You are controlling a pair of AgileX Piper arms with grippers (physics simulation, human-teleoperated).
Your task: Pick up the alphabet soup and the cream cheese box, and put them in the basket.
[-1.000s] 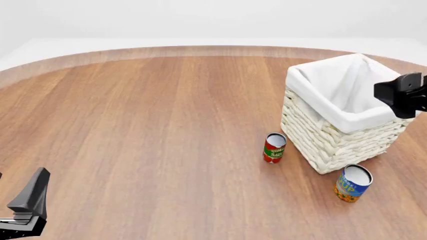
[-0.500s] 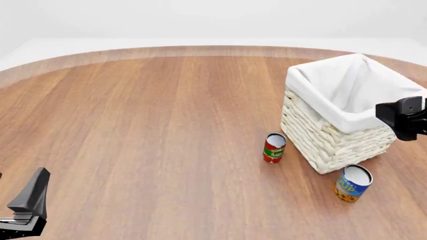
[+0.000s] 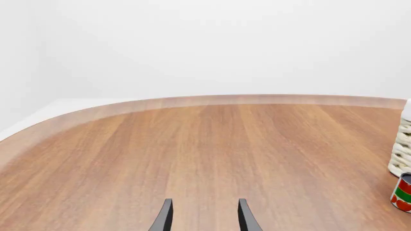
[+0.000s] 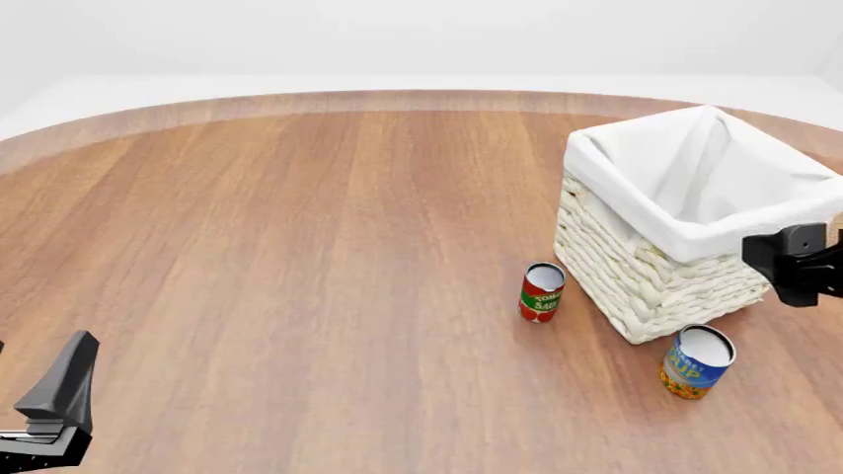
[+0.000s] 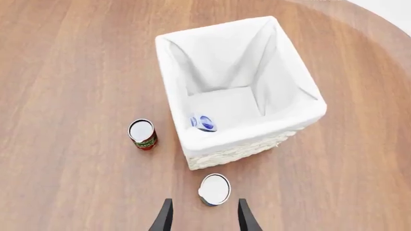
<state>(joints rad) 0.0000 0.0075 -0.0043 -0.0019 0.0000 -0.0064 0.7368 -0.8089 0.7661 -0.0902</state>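
while the cream cheese box (image 5: 203, 122) lies in the basket (image 5: 301, 115), the alphabet soup (image 5: 214, 189) stands outside.

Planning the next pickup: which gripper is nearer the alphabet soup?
Right. The right gripper hangs open just above and beside the alphabet soup, next to the basket. The left gripper sits far across the table.

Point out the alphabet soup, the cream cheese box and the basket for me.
alphabet soup (image 4: 694, 367), front view, label.
cream cheese box (image 5: 203, 122), right wrist view, upper face.
basket (image 4: 633, 272), front view, woven wall.
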